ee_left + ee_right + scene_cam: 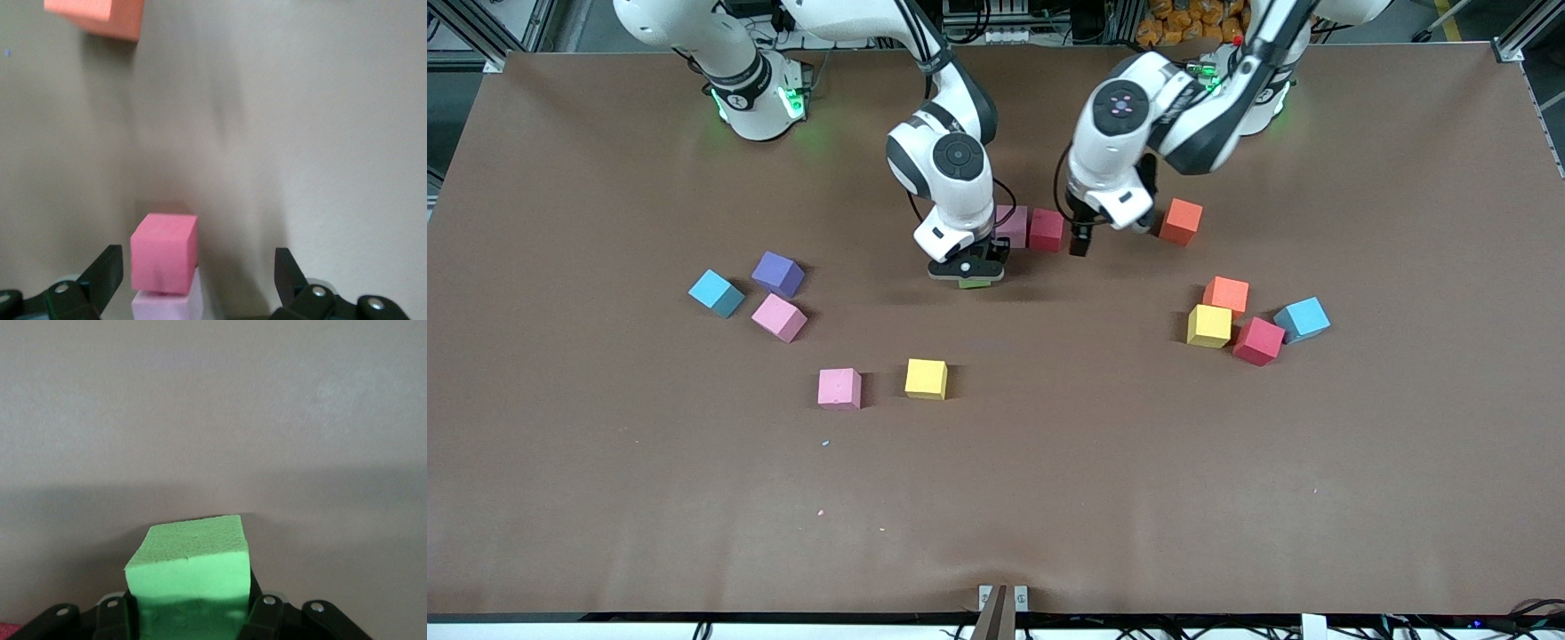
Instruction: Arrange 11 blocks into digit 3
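A matt, foam-like green block (189, 570), its face finely pitted and rough, sits clamped in the right tool (187, 613) of black plastic with small metal screws. The counter (1049, 462) wears a dull brown cloth-like cover, smooth and without shine. The arms' white shells (1120, 133) look like glossy moulded plastic.

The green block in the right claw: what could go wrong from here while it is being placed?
1. The right claw is shut on the green block close to the light pink block and red block, which already touch; lowering it carelessly could push that pair apart.
2. The left claw, open, hangs right beside the red block, so the two arms might collide.
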Motion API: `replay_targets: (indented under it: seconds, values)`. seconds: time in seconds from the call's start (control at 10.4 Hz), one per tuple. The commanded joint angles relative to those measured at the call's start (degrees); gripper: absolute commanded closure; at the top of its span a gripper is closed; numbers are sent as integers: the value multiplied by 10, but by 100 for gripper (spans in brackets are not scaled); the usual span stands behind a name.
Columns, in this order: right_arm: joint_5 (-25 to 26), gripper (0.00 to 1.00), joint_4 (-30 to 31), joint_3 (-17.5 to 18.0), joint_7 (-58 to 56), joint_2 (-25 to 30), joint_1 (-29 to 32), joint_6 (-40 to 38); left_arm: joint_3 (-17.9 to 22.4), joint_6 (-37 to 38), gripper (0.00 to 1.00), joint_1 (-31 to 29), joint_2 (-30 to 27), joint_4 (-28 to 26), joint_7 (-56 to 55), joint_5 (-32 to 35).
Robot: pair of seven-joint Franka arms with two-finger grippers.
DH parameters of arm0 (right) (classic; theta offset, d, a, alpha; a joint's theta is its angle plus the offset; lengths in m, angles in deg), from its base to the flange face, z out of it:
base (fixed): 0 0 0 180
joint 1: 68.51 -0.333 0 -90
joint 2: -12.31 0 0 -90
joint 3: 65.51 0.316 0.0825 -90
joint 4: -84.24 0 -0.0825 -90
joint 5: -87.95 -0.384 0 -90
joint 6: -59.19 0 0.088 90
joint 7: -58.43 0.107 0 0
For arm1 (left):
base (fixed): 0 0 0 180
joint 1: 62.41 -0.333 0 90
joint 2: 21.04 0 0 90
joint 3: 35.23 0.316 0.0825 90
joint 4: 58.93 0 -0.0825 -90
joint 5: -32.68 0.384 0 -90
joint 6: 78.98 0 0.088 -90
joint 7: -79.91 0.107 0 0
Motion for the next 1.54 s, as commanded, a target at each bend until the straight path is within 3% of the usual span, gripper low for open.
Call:
replay_targets:
  seconds: [0.0, 0.48, 1.06, 1.25, 1.44]
  values:
    - [-10, 100, 10, -5, 12, 0, -13, 6, -4, 54, 0, -55, -8, 31, 74, 13]
    - [-11, 100, 21, -4, 22, 0, -27, 10, -3, 79, 0, -180, 15, 82, 274, 14]
    - [-14, 100, 23, -3, 35, -3, -31, 22, 2, 172, 0, -257, 95, 213, 376, 58]
    - [-17, 100, 25, -1, 35, -4, -31, 26, 3, 171, 0, -277, 132, 236, 393, 58]
    - [-17, 100, 29, -1, 35, -4, -31, 26, 2, 171, 0, -292, 148, 240, 403, 106]
